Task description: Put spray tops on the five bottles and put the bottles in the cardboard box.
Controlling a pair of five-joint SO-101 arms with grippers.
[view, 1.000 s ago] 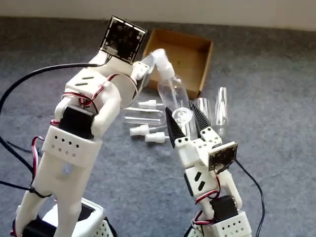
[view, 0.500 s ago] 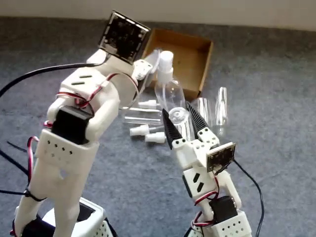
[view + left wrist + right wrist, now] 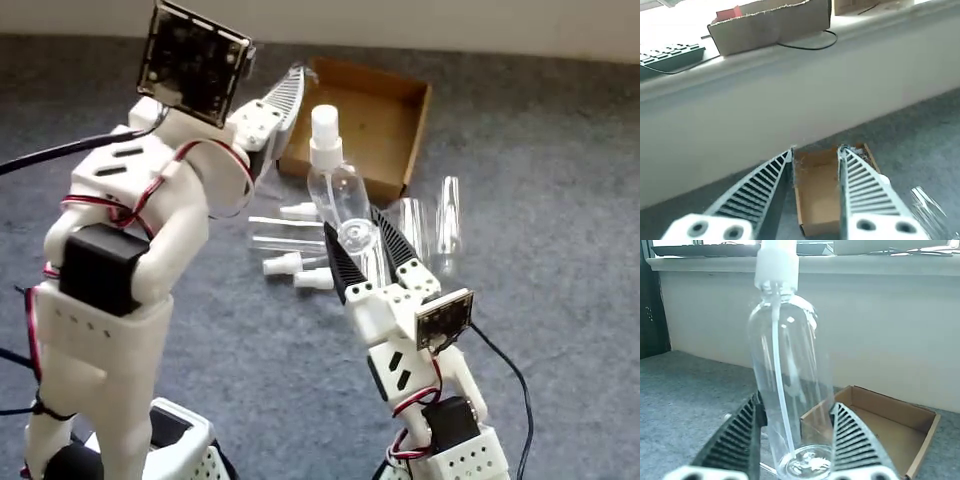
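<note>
The right gripper (image 3: 352, 222) holds a clear bottle (image 3: 335, 190) upright over the grey carpeted surface (image 3: 560, 150), its black ribbed jaws clamped on the sides of the bottle near the base. A white spray top (image 3: 324, 125) sits on the bottle's neck, and the dip tube runs down inside to the bottom. From the right wrist view, the bottle (image 3: 790, 355) stands between the two jaws of the right gripper (image 3: 796, 405), with the spray top (image 3: 777, 265) above; whether the base touches the surface cannot be told.

The left gripper (image 3: 285, 92) is raised high beside the bottle's top but apart from it, jaws spread and holding nothing. Through the gap of the left gripper (image 3: 816, 150) the cardboard box (image 3: 815, 195) shows below.

The cardboard box (image 3: 418, 135) lies open just behind the held bottle, with no bottles inside. Three loose spray tops (image 3: 283, 265) lie on the surface between the two arms. Two uncapped bottles (image 3: 449, 222) lie side by side near the box's front corner, just beside the right gripper.
</note>
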